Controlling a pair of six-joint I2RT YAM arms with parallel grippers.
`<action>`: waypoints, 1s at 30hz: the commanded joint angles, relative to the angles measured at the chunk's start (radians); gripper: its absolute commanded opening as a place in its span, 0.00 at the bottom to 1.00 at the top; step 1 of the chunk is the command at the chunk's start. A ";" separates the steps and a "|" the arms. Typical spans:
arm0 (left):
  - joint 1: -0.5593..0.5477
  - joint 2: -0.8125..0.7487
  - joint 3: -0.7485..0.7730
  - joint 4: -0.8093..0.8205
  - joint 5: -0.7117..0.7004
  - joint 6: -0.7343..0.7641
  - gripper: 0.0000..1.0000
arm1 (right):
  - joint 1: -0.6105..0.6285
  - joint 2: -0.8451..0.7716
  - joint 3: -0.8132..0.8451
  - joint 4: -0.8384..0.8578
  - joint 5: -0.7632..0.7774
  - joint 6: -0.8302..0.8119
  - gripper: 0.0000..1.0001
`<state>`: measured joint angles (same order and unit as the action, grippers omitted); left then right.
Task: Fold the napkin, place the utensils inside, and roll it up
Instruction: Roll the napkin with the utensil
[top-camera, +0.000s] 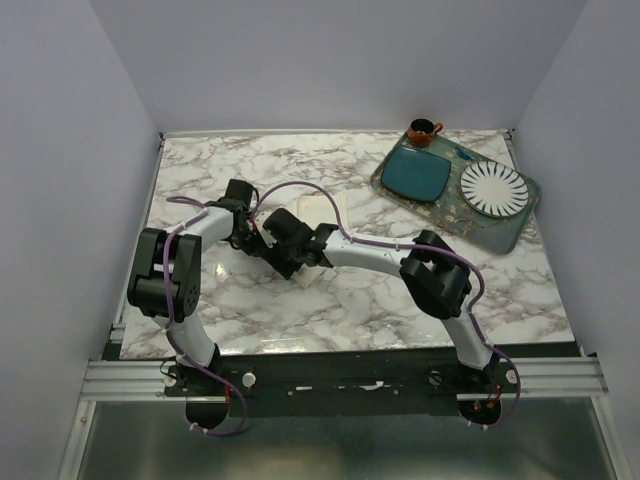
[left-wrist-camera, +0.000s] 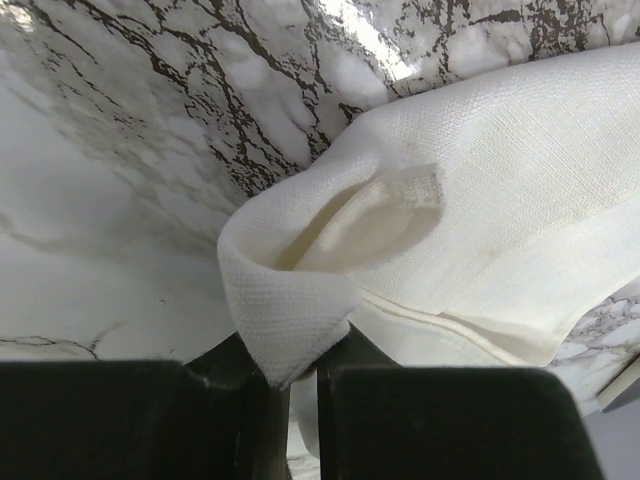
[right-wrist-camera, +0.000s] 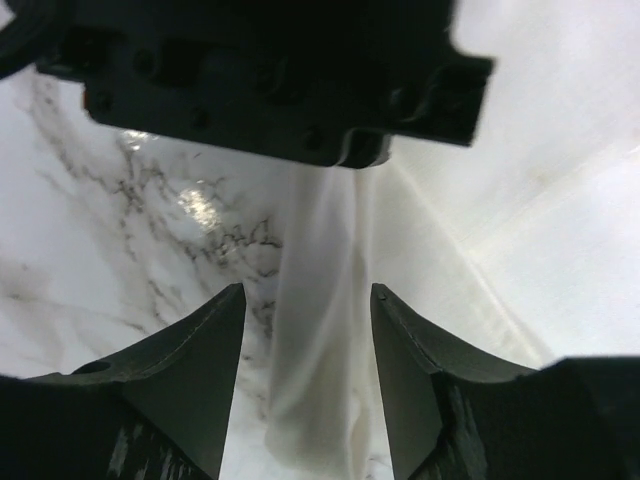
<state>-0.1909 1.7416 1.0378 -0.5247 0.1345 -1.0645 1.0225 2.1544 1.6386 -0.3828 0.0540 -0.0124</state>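
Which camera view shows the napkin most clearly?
The left wrist view: the napkin fills it, weave and pinched corner sharp. The right wrist view shows a blurred strip; the top external view only a small patch.

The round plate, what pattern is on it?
The round plate is white with dark lines fanning outward; best in the top external view.

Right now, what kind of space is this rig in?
Looks like a lab test booth, not a real dining room: plain blank walls box in a marble-look table, and the arms are bolted to an aluminium rail.
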 joint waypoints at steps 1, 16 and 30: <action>0.005 0.009 -0.027 -0.086 0.017 -0.002 0.00 | 0.017 0.045 -0.019 0.064 0.159 -0.072 0.57; 0.025 -0.019 -0.048 -0.089 0.044 -0.018 0.00 | 0.021 0.087 -0.043 0.091 0.098 -0.012 0.44; 0.036 -0.215 -0.102 0.022 -0.084 0.167 0.58 | -0.169 0.130 -0.080 0.097 -0.670 0.152 0.01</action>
<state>-0.1581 1.6669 0.9779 -0.5182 0.1474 -1.0039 0.9298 2.1983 1.5932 -0.2352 -0.2127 0.0597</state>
